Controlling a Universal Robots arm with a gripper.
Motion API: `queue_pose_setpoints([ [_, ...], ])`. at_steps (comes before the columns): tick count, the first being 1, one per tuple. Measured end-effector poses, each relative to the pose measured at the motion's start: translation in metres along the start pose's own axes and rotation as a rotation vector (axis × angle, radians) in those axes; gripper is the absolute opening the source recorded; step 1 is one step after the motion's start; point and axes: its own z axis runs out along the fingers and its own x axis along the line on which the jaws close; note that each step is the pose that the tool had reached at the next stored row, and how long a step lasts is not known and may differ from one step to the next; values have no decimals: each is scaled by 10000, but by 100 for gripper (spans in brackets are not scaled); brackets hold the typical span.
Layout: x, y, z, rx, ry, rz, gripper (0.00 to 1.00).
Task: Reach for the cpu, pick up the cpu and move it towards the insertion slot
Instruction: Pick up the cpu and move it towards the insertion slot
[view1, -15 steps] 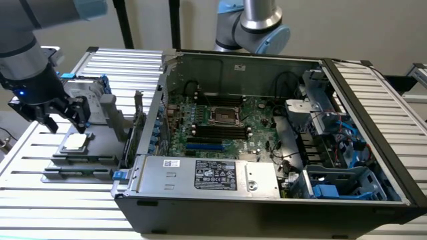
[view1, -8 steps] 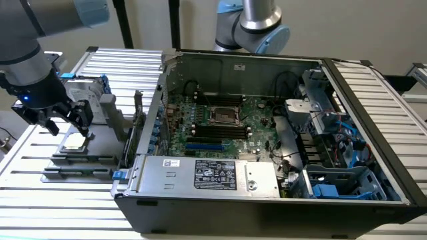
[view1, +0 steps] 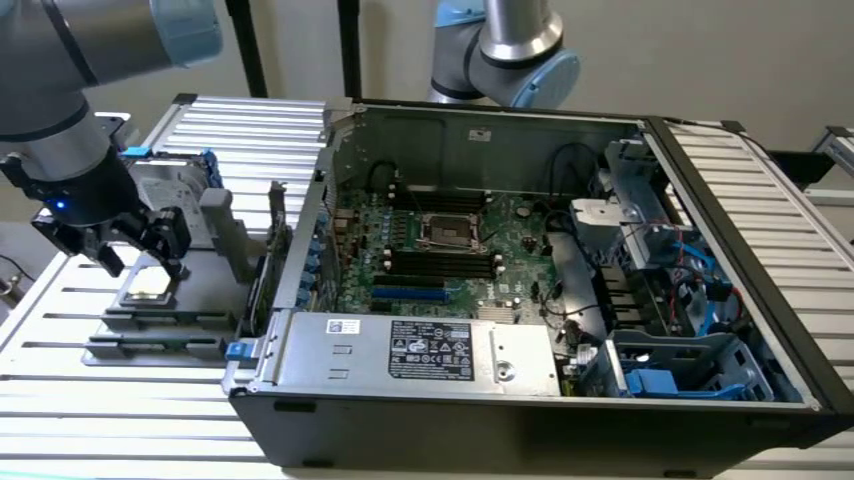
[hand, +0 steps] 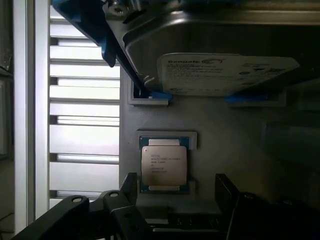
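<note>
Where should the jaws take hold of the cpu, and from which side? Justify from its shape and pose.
Grip the cpu by two opposite edges, coming straight down from above. It is a thin flat square lying face-up in a shallow recess of the grey holder, so probably only its edges give opposing faces. The gripper hangs over it, jaws open.
</note>
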Motion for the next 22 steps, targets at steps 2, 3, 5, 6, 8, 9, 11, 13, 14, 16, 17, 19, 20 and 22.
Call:
queue_pose_setpoints([
  [2,4,2,26,0,-1,-1,73],
  [3,8,4,37,0,-1,-1,73],
  [5,17,9,59,1,1,0,73],
  [6,23,12,66,1,2,-1,73],
  [8,33,22,87,-1,-2,-1,73],
  [9,36,29,99,0,-1,-1,73],
  [11,43,34,117,1,2,-1,73],
  [13,57,38,134,1,0,0,73],
  [14,62,40,141,1,0,0,73],
  [16,66,45,159,0,-1,0,73],
  [17,67,44,167,1,0,-2,73],
  [19,70,46,184,1,0,0,73],
  [20,71,46,192,0,0,0,73],
  [22,72,46,206,0,0,-1,73],
])
